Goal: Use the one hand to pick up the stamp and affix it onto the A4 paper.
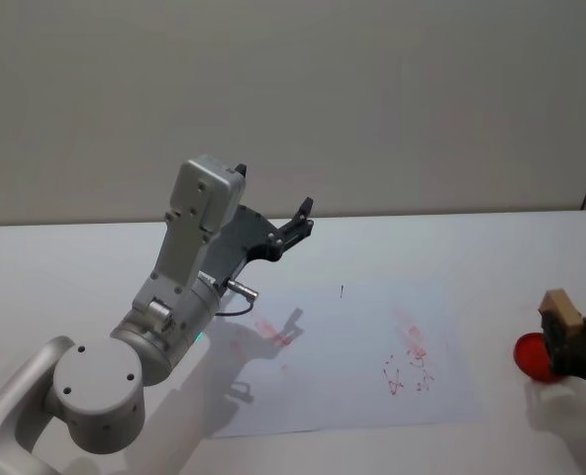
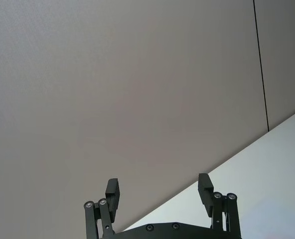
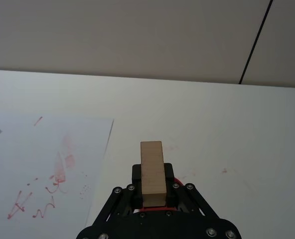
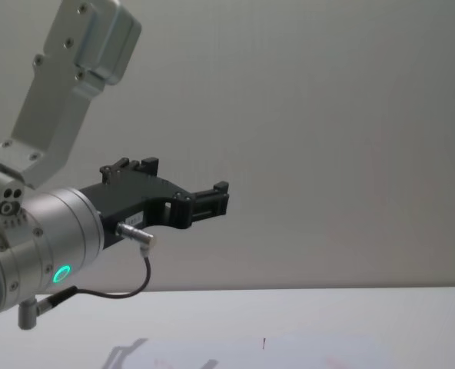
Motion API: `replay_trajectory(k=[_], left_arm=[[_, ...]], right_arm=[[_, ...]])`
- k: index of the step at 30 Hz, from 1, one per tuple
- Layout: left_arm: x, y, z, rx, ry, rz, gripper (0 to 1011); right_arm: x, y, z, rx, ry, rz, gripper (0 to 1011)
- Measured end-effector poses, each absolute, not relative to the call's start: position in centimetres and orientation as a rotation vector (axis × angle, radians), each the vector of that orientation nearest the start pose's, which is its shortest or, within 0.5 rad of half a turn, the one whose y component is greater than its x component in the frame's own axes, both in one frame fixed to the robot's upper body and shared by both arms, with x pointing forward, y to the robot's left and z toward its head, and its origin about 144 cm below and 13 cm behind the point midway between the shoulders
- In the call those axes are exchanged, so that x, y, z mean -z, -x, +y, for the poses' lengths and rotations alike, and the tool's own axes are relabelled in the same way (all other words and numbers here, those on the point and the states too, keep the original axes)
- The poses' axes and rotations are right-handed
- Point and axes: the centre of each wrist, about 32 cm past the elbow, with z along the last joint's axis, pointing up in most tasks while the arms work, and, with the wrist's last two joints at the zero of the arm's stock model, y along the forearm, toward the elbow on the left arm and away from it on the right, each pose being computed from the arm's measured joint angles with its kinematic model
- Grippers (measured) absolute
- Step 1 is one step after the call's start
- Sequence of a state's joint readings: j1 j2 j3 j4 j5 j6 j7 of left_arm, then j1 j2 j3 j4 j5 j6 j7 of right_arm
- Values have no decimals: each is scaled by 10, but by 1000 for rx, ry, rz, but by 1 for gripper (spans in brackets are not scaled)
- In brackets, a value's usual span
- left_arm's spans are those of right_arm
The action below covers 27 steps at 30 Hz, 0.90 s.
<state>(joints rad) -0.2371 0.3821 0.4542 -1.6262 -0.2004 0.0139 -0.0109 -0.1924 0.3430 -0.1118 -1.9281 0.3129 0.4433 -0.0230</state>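
The right gripper [image 1: 570, 341] sits at the 3 o'clock edge of the head view, low over the table [image 1: 531, 247], and its black fingers [image 3: 136, 174] are clamped on the stamp [image 1: 561, 308]. The stamp is a light tan wooden block that stands up out of the jaws, its top end free above them. In the right wrist view the block [image 3: 152, 173] rises straight from between the two fingers, with a bit of red showing at its base. Just beside the gripper in the head view, toward 9 o'clock from it, lies a round red pad [image 1: 531, 356] on the tabletop; the gripper partly covers it, so whether the stamp touches it cannot be told.

The paper [image 1: 372, 346] lies flat in the middle of the table, toward 9 o'clock from the right gripper and apart from it. It carries faint red scribbles and smudges and one small dark mark near its far edge. In the right wrist view the sheet [image 3: 48, 164] shows its red marks off to one side of the stamp.

The left gripper [image 1: 291, 226] is held up in the air above the far left part of the paper, on a big silver arm [image 1: 174, 297] with a green light. Its fingers [image 2: 205, 186] stand well apart, holding nothing.
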Motion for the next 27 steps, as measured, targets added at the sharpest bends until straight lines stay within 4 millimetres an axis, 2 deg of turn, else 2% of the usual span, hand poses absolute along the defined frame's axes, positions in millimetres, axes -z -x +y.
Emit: replay_trajectory(k=[14,27], left_arm=[[-1204,-492,198,-1124,-61,-268,1001],[-1204,-492,198,-1124,-61,-268,1001]], right_arm=[[-1182,-406,-270,1383,358,246,217],[-1168,-420,-266,1336,405,276,218]])
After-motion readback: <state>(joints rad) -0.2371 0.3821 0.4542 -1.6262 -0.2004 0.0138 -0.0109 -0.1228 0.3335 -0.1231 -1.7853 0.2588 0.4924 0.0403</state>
